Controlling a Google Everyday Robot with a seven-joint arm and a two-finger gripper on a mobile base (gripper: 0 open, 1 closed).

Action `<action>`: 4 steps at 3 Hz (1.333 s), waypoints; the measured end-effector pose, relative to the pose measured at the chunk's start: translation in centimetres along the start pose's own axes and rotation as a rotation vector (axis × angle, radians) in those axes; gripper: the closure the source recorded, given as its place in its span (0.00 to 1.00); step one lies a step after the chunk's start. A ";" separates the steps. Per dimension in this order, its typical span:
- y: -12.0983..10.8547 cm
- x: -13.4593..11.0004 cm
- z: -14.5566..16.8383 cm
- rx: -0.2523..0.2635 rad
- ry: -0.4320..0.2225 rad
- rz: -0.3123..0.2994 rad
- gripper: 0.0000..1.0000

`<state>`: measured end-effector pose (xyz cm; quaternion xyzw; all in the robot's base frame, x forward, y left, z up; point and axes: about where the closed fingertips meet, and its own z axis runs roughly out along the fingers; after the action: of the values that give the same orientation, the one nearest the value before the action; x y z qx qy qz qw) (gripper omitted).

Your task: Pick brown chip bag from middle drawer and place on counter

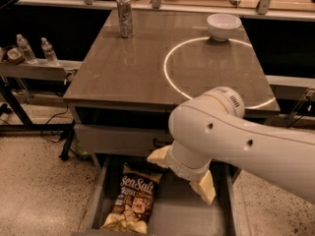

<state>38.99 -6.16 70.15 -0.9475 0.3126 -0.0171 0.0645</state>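
The white arm (pixel 236 136) bends down, its hand (pixel 182 173) pointing downward, fingers (pixel 204 188) spread.

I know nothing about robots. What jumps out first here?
The bulky white robot arm reaches in from the right, its pale two-finger gripper open above the pulled-out grey metal drawer at the bottom. On the left of the drawer's floor lies a crinkly dark-brown chip bag lettered Sea Salt. Above, a bright white ring glows on the glossy grey-brown counter, a white bowl at its far edge.

"Sea Salt" in white script on the brown chip bag (pixel 132 200), left of my gripper (pixel 182 173) over the middle drawer (pixel 177 216).
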 end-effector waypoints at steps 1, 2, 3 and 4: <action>-2.4 -0.1 3.9 -0.018 0.030 -0.205 0.00; -4.5 -0.2 8.1 0.011 0.020 -0.377 0.00; -4.5 -0.2 8.0 0.011 0.020 -0.377 0.00; -5.0 -0.1 9.4 0.055 0.025 -0.405 0.00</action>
<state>42.58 -1.07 61.46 -0.9886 0.1160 -0.0498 0.0819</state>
